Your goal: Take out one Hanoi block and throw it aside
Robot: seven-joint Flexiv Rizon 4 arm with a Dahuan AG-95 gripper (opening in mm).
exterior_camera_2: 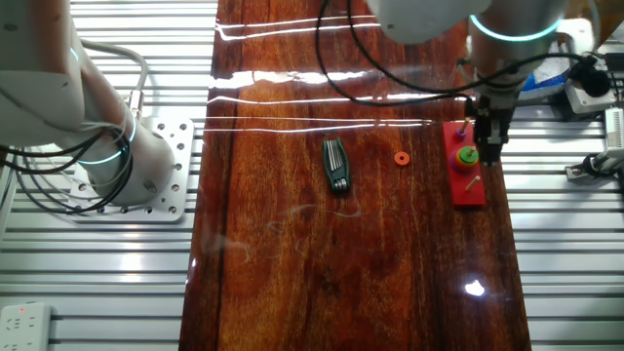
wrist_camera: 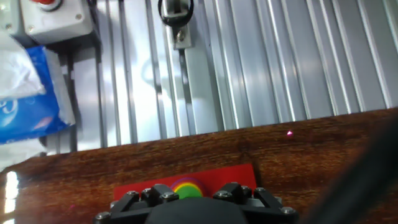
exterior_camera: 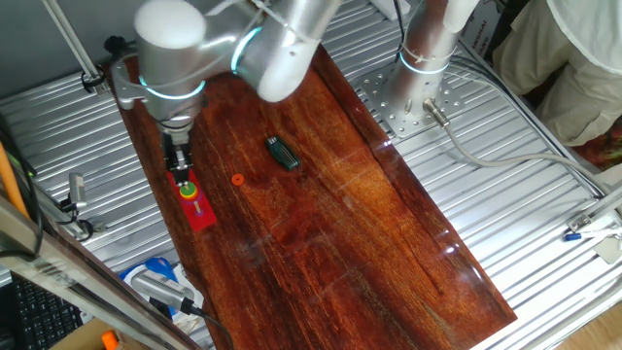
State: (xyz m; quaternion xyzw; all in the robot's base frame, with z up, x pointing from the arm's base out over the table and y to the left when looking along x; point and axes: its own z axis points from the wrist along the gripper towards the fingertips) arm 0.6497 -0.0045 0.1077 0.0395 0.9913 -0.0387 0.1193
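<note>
The green Hanoi block [exterior_camera: 187, 187] lies on top of a small ring stack on a red base [exterior_camera: 201, 214] near the wooden board's left edge. In the other fixed view the block [exterior_camera_2: 468, 154] sits on the red base [exterior_camera_2: 468, 187]. In the hand view it [wrist_camera: 188, 190] shows as a green centre with yellow, orange and purple rims around it. My gripper [exterior_camera: 179, 163] hangs just above and behind the stack, also seen in the other fixed view [exterior_camera_2: 488, 144]. In the hand view my gripper [wrist_camera: 189, 200] has its jaws apart on either side of the block and holds nothing.
A small orange ring [exterior_camera: 237, 179] lies loose on the board right of the stack. A dark folded tool [exterior_camera: 283, 153] lies further right. A second arm's base [exterior_camera: 413, 97] stands at the back. A grey box with a red button [wrist_camera: 50, 15] and a blue-white packet [wrist_camera: 28, 93] lie on the metal slats beyond the board edge.
</note>
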